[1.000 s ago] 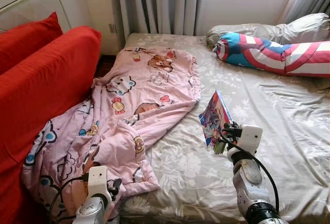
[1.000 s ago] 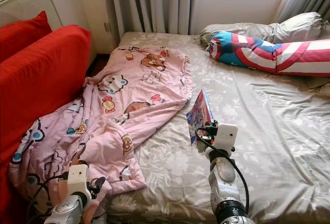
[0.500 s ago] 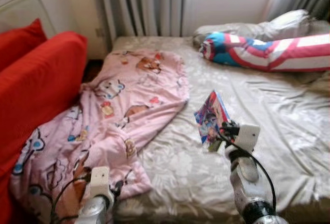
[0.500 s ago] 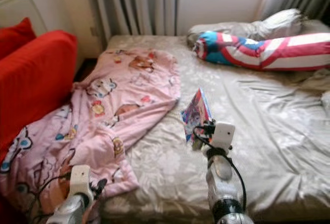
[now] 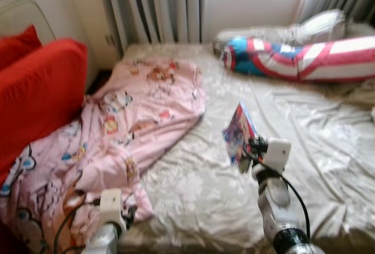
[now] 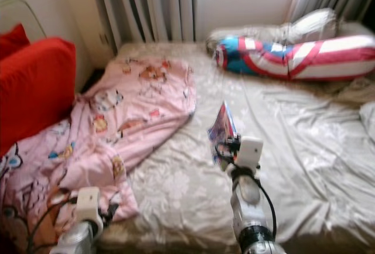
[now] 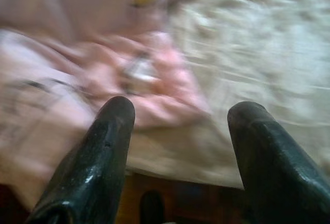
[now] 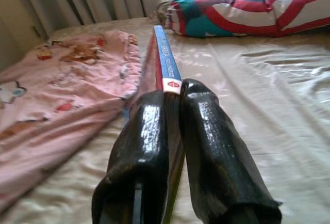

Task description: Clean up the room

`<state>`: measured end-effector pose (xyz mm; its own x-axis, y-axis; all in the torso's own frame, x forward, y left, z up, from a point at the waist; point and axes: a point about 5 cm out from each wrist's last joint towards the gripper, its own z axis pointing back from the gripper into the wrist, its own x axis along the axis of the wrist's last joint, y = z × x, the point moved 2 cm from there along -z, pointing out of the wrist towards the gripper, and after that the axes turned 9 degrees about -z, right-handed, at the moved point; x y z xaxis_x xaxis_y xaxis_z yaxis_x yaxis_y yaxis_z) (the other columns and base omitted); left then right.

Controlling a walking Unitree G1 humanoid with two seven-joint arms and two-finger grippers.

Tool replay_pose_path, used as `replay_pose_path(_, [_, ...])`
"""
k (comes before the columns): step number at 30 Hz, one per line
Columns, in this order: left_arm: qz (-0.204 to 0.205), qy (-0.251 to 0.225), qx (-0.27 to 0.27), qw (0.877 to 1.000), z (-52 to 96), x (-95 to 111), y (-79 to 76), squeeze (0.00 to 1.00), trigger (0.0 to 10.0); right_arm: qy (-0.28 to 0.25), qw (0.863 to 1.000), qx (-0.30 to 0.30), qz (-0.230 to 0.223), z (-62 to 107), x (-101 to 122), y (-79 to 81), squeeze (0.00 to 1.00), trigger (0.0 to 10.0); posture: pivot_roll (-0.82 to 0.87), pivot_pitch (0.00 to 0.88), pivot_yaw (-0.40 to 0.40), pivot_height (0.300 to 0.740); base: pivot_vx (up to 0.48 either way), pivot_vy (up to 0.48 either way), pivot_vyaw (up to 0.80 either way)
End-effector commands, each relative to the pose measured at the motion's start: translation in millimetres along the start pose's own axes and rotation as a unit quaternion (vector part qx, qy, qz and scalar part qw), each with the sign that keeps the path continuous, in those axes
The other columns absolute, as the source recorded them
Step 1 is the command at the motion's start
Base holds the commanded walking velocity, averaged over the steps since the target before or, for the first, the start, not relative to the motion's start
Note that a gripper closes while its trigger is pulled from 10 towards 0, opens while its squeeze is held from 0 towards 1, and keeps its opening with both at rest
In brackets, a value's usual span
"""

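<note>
The bed [image 5: 328, 148] takes up most of the room in front of the robot, its pale patterned sheet rumpled, with grey curtains [image 5: 158, 5] at the head end. A red sofa [image 5: 41, 90] presses against the bed's left side, and a pink cartoon blanket [image 5: 129, 119] spills from the mattress down toward it in a heap. Across the far end lies a long bolster in blue, red and white stripes [image 5: 293, 58], with a grey pillow [image 5: 310, 26] behind it. Over the middle of the sheet the right end effector [image 8: 172, 110] is clamped on a thin colourful book [image 5: 239, 134], held up on edge above the mattress. The left end effector [image 7: 178, 115] hangs low by the blanket's corner, fingers apart and holding nothing. The grip is only on the book's narrow edge, so I'd worry that it could pivot or slip out as the robot walks, since the views are blurred with motion.
</note>
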<state>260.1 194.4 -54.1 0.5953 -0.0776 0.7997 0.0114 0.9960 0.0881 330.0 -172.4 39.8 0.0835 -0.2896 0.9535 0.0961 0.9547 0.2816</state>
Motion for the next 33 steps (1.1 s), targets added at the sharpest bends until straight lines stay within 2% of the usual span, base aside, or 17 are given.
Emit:
replay_pose_path(1, [-0.004,0.008,0.005,1.000,1.6,-4.9,4.5,0.00,10.0,-0.031,0.999,0.009,-0.001,-6.0,13.6,7.2,0.00,10.0,-0.09,0.000,-0.012,0.740,0.000,-0.349,0.00])
replay_pose_path(31, [-0.006,0.008,-0.002,1.000,3.0,-8.6,1.0,0.00,10.0,-0.035,0.999,0.005,-0.002,-6.6,15.3,5.0,0.00,10.0,-0.10,0.000,-0.011,0.740,0.000,-0.349,0.00])
replay_pose_path(33, [-0.007,0.008,-0.003,1.000,2.8,-8.1,0.7,0.00,10.0,-0.032,0.999,0.005,0.000,-6.8,14.8,4.7,0.00,10.0,-0.10,0.000,-0.011,0.740,0.000,-0.352,-0.79])
